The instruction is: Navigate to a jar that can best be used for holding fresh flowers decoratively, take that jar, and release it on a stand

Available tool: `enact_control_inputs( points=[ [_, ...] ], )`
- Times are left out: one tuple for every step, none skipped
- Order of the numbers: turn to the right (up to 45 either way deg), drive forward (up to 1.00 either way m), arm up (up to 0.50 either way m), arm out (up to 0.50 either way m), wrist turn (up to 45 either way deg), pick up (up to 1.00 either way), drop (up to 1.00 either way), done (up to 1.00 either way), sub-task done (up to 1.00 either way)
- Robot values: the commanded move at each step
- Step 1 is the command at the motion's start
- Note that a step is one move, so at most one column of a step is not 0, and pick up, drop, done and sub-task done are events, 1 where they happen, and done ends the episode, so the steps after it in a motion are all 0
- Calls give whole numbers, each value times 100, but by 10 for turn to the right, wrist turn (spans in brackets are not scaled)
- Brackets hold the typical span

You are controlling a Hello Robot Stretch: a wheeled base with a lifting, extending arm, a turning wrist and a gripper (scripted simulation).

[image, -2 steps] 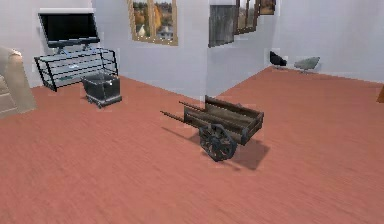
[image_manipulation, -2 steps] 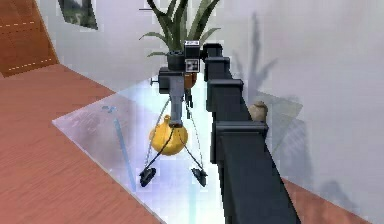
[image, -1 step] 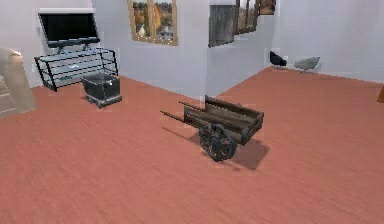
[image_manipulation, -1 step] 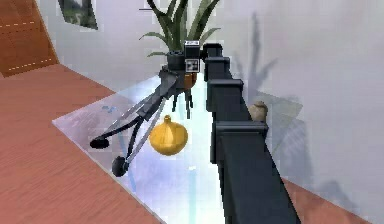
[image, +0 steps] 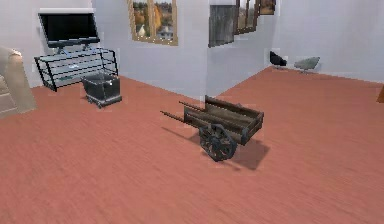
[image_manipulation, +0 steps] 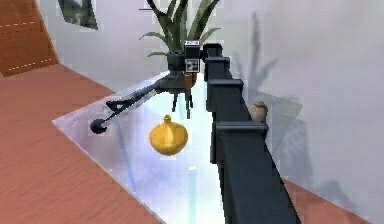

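Yellow jar (image_manipulation: 170,136), round-bellied with a short narrow neck, shows against the glass tabletop (image_manipulation: 110,140) in the arm side view, just left of the dark arm (image_manipulation: 240,150). The gripper (image_manipulation: 181,100) sits above the jar in the picture, with its thin fingers (image_manipulation: 173,100) pointing down toward it. A potted plant (image_manipulation: 180,30) stands right behind the gripper, but I can tell that it holds nothing and does not touch the jar. A long dark rod with a round end (image_manipulation: 120,108) slants across the glass to the left of the gripper. A small tan pot (image_manipulation: 259,110) stands on the arm's right side, near the pale wall. An orange door (image_manipulation: 25,40) shows at the far left. In the forward view, a wooden cart (image: 222,125) stands on the reddish plank floor (image: 100,170). Well beyond it, a television (image: 68,28) rests on a glass-shelved stand (image: 75,65) by the wall, with a black box (image: 102,88) just beside the stand.
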Motion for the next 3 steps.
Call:
enact_control_inputs(
  points=[
    [0,0,0,0,450,0,0,0,0],
    [0,0,0,0,120,0,0,0,0],
    [0,0,-30,0,0,0,0,0,0]
  ],
)
